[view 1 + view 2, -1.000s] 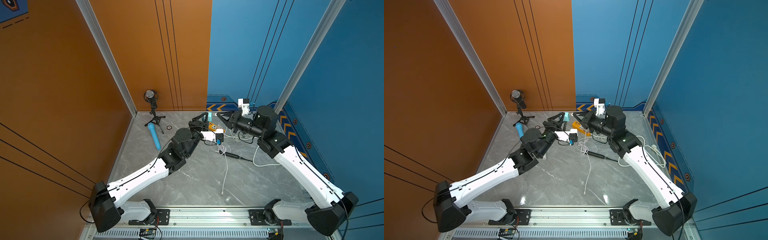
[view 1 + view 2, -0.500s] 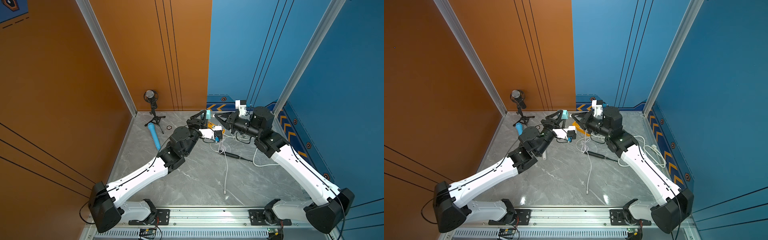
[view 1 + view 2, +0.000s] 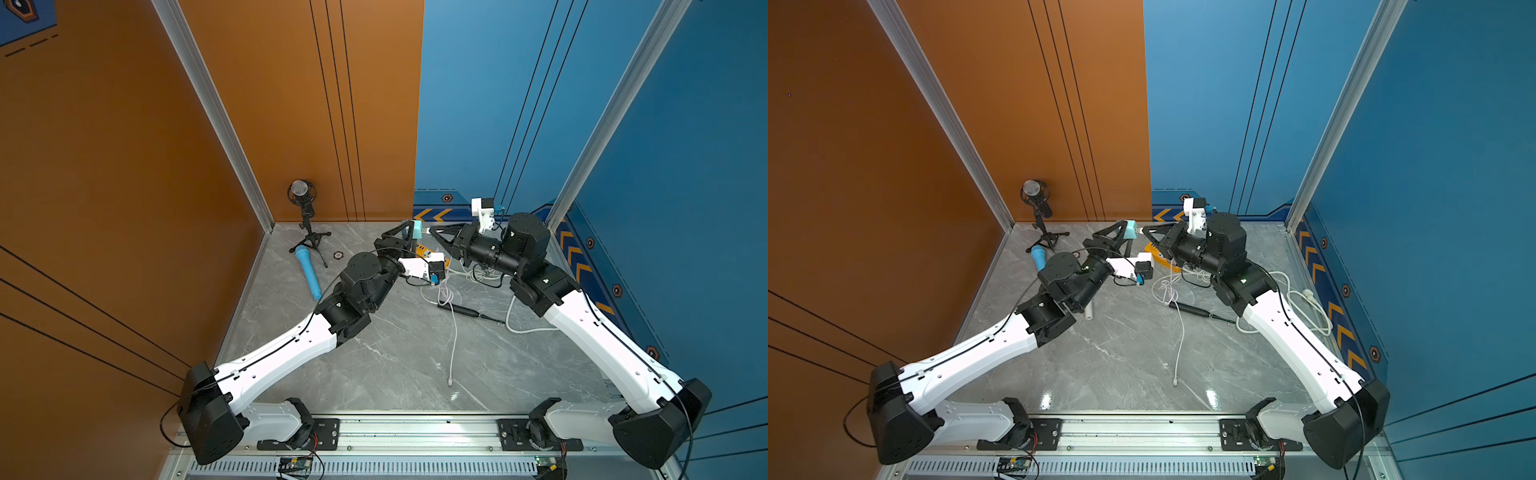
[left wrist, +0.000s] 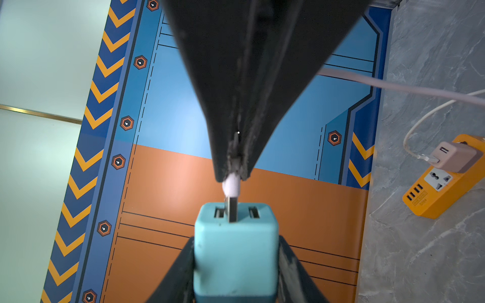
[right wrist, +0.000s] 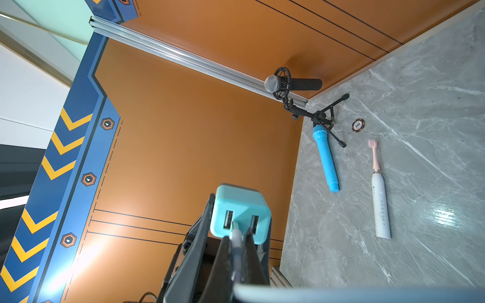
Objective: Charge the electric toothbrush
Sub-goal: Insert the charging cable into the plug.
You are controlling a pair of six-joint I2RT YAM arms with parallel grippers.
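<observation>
My left gripper (image 4: 236, 250) is shut on a teal two-port USB charger (image 3: 417, 229), held in the air near the back wall. My right gripper (image 5: 237, 242) is shut on the white USB plug (image 4: 231, 187) of the charging cable. The plug's metal tip meets the charger (image 5: 240, 210) face between its two ports, in neither slot. In both top views the two grippers point tip to tip, right gripper (image 3: 1145, 230) against charger (image 3: 1130, 230). The electric toothbrush (image 5: 379, 202), white with a pink head, lies flat on the table; only its end (image 3: 1089, 313) shows beside my left arm.
An orange power strip (image 4: 443, 194) with a beige adapter (image 4: 456, 157) lies under the grippers. White cable (image 3: 453, 332) loops across the table middle beside a black pen-like tool (image 3: 461, 309). A blue microphone (image 3: 308, 272), a tripod microphone (image 3: 305, 216) and a chip (image 3: 338, 254) sit at back left.
My left gripper has raised the charger a little. My right gripper has barely moved, keeping the plug close to the charger's face.
</observation>
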